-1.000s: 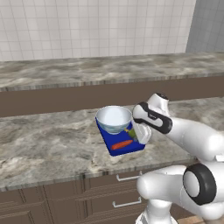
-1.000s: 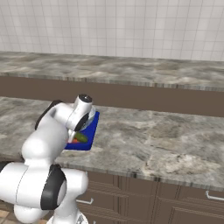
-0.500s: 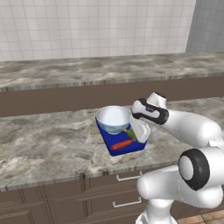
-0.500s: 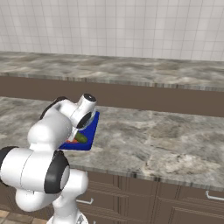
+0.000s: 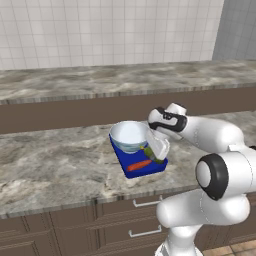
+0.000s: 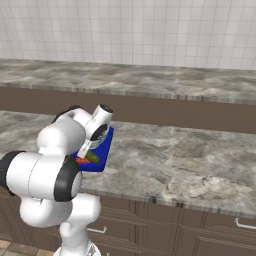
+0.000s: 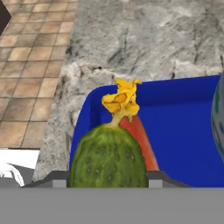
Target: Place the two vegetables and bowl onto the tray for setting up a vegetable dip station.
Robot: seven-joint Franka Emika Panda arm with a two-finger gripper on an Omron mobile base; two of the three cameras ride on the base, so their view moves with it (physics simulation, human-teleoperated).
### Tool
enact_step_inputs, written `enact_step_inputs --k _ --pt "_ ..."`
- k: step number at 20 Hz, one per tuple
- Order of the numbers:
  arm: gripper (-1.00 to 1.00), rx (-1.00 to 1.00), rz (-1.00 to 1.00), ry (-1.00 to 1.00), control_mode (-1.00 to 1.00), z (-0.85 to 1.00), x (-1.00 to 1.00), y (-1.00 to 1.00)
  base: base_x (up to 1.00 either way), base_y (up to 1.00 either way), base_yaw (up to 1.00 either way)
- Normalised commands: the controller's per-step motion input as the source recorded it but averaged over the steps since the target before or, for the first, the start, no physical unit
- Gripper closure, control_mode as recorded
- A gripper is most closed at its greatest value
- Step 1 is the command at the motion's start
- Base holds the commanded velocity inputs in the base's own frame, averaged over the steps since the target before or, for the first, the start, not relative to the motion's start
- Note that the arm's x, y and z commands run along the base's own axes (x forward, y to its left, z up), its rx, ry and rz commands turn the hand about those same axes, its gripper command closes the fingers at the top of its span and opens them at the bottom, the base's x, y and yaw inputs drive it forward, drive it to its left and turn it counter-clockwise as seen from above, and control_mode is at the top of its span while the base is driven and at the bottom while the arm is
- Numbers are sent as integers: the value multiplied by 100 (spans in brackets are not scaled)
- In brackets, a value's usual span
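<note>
Arm is raising its elbow; gripper [image 5: 156, 151] is hovering low over the tray [image 5: 121, 154], clamping the cucumber [image 7: 108, 158]. Bowl [image 5: 129, 136] and carrot [image 5: 138, 165] are already sitting on it, so only releasing the cucumber is remaining.

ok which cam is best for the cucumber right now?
Hand view: the cucumber sits large in the foreground between the jaws, warty green skin clear, over the blue tray. Left base view shows a small green sliver beside the white hand. Right base view shows a small green patch under the arm.
</note>
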Motion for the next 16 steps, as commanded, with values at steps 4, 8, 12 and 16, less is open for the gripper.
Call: enact_step_inputs --k 4,8,12,16 --pt "100 2 0 5 -100 -19 0 6 0 0 0" --pt "100 3 0 2 -100 -19 -3 5 0 0 0" --pt "100 3 0 2 -100 -19 -3 6 0 0 0" --pt "100 2 0 1 -100 -14 -2 4 0 0 0"
